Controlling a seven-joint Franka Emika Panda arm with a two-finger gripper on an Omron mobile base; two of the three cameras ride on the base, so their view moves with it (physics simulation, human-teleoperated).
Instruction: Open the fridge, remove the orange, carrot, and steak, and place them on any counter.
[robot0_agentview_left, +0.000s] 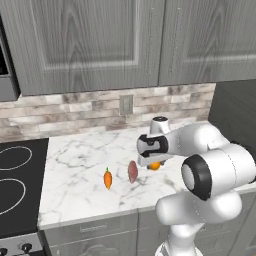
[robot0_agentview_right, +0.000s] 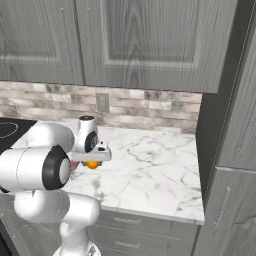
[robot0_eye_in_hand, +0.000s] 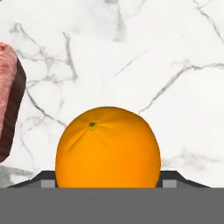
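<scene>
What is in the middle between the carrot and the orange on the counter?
The steak lies between the carrot and the orange, on the white counter. The left base view shows it.

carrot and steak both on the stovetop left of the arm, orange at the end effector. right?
Not quite. The carrot and steak lie on the white marble counter, not on the stovetop, as the left base view shows. The rest holds: the orange sits at the end effector, between its finger tips in the hand view.
</scene>
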